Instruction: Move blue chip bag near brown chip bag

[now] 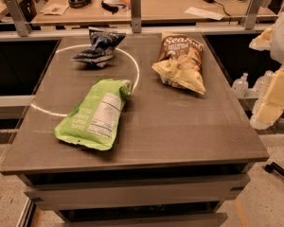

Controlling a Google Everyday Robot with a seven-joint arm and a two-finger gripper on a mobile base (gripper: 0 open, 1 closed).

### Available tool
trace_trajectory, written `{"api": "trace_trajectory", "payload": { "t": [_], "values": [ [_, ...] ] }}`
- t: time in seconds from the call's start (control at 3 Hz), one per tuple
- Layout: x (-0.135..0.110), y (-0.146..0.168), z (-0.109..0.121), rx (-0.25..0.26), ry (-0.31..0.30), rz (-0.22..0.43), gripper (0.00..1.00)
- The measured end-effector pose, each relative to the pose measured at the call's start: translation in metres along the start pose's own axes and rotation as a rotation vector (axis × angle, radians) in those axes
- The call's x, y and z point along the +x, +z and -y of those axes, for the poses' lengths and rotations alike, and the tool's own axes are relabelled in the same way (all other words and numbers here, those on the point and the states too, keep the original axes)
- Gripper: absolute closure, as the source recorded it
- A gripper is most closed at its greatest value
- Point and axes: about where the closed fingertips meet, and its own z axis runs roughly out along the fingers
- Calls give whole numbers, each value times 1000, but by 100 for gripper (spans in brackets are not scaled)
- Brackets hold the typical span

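Note:
The blue chip bag (pixel 98 47), small, crumpled and dark blue with white markings, lies at the far left of the grey table (pixel 180 126). The brown chip bag (pixel 181 62), with a dark brown top, white "Sea S..." lettering and a tan lower part, lies at the far right of the table, well apart from the blue bag. My gripper (pixel 270 96) hangs beyond the table's right edge, off the tabletop and away from both bags. It holds nothing that I can see.
A light green pouch (pixel 96 114) with a white label lies at the front left of the table. A railing with posts (pixel 135 6) runs behind the table, with a cluttered desk beyond it. Plastic bottles (pixel 240 85) stand low at the right.

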Motion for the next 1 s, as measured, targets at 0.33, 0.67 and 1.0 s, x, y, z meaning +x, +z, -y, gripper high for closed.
{"api": "trace_trajectory", "payload": {
  "t": [0.33, 0.67, 1.0],
  "values": [
    [0, 0, 0, 0, 0, 0, 0],
    [-5, 0, 4, 8, -6, 43, 0],
    [-28, 2, 18, 51, -102, 183, 0]
  ]
}}
